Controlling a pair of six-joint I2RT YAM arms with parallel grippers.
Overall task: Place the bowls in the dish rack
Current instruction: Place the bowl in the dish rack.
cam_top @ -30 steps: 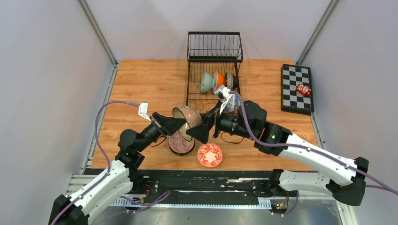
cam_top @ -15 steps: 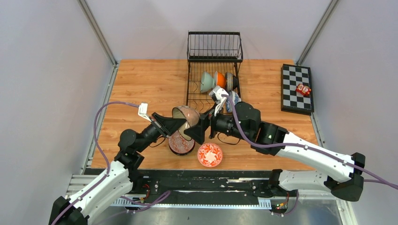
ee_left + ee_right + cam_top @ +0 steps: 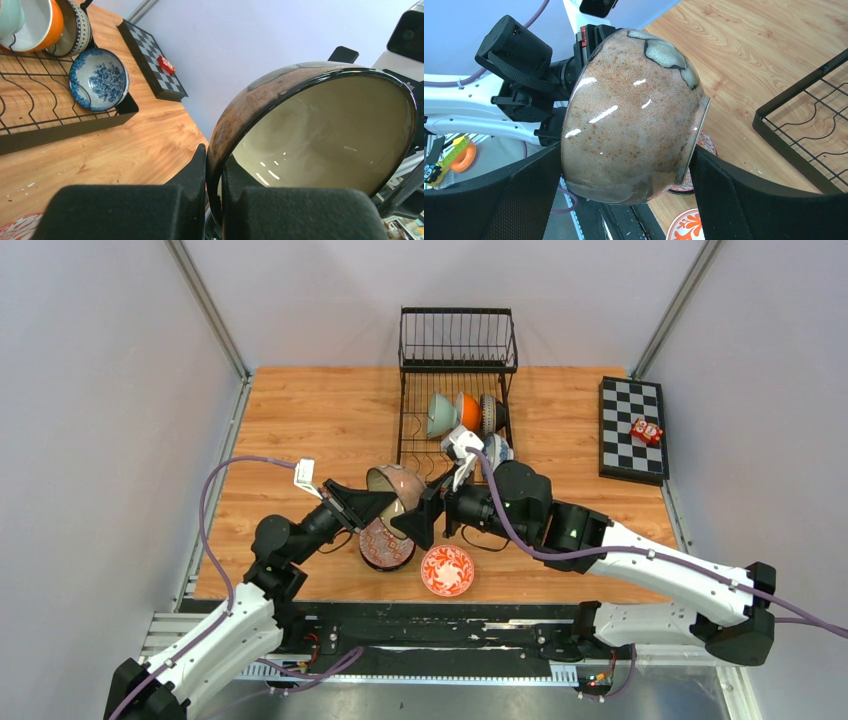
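The right tool (image 3: 412, 525) stayed at the speckled brown ceramic bowl (image 3: 400, 483), up in the air. A dark red patterned bowl (image 3: 383, 546) lay below it on the wooden desk (image 3: 300, 420). The left tool (image 3: 214, 165) pinched the brown bowl's rim tight. The right tool's wide-spread fingers (image 3: 524, 200) sat on either side of it.

A light-brown wooden tabletop (image 3: 300, 420) with visible grain fills the floor of the cell. Near its right edge lies 1 flat black-and-white checkered board (image 3: 625, 435), its long side running along the table's edge. A small red block-like object (image 3: 647, 431) sits on the board's right half. Plain grey walls (image 3: 100, 390) close in the sides and back, with 2 slanted metal posts (image 3: 205, 305) at the far corners. The right wrist view shows a blurred orange ring-shaped item (image 3: 464, 155) below the table level.
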